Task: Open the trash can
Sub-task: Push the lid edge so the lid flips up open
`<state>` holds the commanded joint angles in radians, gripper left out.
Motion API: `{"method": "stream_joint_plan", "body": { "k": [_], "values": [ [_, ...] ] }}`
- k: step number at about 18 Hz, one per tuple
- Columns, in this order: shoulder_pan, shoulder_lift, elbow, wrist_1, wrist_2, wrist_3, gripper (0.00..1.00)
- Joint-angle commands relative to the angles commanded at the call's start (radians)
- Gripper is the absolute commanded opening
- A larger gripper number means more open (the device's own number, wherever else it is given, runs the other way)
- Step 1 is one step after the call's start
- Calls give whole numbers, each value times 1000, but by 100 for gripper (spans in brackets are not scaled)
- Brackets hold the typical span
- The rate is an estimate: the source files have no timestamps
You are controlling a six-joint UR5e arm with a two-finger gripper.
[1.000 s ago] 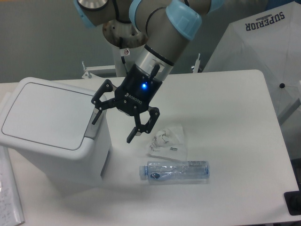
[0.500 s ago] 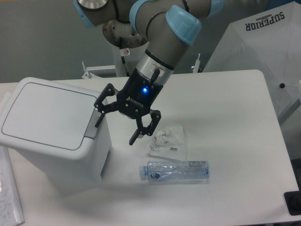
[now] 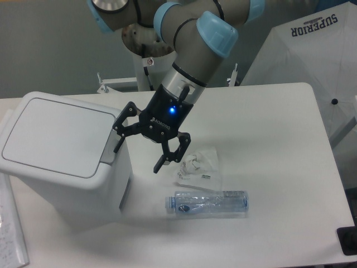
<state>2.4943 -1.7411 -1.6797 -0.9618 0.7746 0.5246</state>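
One fixed camera looks down (steeply) on the table

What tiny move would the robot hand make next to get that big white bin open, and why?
Probably a short push down and left with the nearer finger onto the grey push-button tab. The large boxy white plastic trash can has its flat lid closed, and the open black two-finger hand hovers right beside that tab.

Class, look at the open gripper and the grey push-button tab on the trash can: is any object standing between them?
Nothing visible does. The gripper is open, with one finger right beside the grey tab on the trash can. The plastic bottle and clear wrapper lie on the table to the other side.
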Motion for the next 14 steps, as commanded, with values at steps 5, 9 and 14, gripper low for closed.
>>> {"method": "stream_joint_plan", "body": {
  "k": [5, 9, 14],
  "values": [
    [0, -5, -2, 0, 0, 0, 100],
    [0, -8, -3, 0, 0, -2, 100],
    [0, -8, 5, -2, 0, -2, 100]
  ]
}}
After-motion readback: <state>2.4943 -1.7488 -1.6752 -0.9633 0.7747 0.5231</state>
